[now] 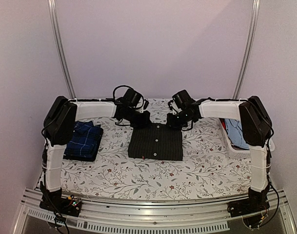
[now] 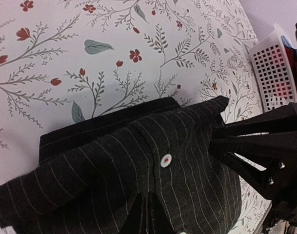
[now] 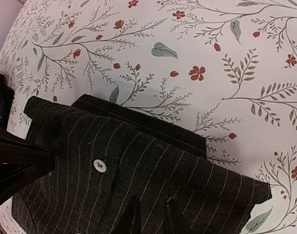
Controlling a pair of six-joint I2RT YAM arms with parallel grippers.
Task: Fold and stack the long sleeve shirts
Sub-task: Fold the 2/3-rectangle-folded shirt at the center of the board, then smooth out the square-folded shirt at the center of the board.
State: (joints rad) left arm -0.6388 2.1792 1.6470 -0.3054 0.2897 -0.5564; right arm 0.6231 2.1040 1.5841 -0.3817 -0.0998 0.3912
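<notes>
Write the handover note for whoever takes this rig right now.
Left gripper: shut, over the collar end of the black shirt; whether it pinches cloth cannot be told.
Right gripper: narrowly open over the same end.
Black shirt: folded, buttons up, in the middle of the table.
Navy shirt: folded, on the left side, apart from the black one.
Done: both shirts folded.
Left: stack one on the other.
The basket on the right holds pale blue cloth; what it is cannot be told.
</notes>
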